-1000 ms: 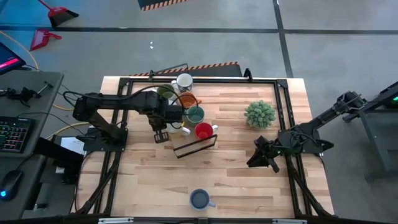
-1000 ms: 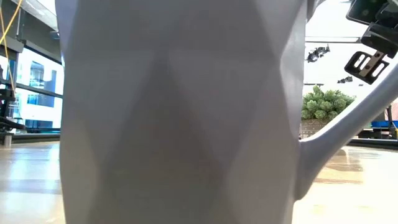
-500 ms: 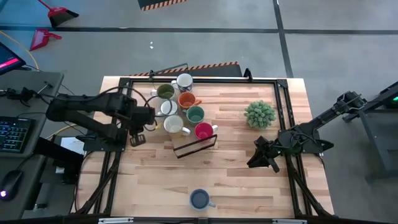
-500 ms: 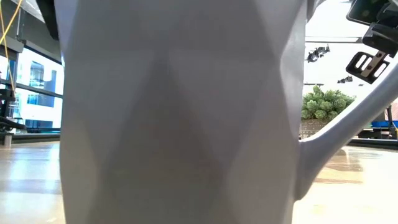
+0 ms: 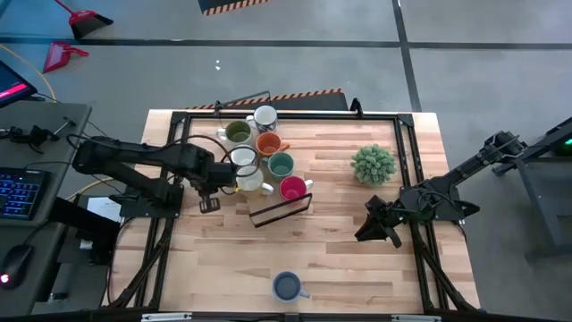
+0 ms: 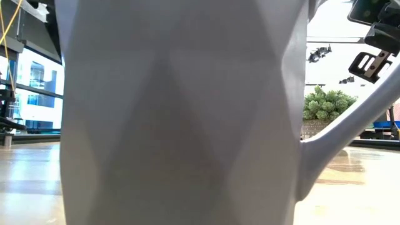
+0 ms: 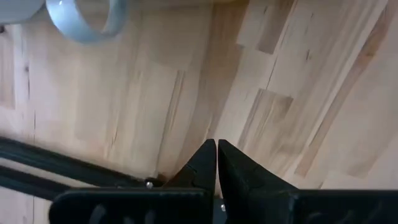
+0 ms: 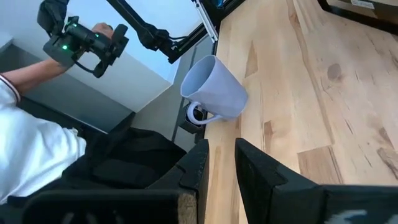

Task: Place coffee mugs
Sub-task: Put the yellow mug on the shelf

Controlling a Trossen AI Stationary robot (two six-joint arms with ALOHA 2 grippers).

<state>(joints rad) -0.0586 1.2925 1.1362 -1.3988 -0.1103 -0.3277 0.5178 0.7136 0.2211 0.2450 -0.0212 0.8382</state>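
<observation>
Wooden tabletop carries seven mugs clustered upper centre, apparently already placed; blue mug waits alone at bottom; left gripper beside them, jaws together, empty; right gripper idle, jaws slightly apart.

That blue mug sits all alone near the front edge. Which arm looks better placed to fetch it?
Probably the right. Its gripper hangs above the table, nearer the blue mug, fingers slightly apart and holding nothing. The left gripper is shut, up beside the mug cluster.
</observation>
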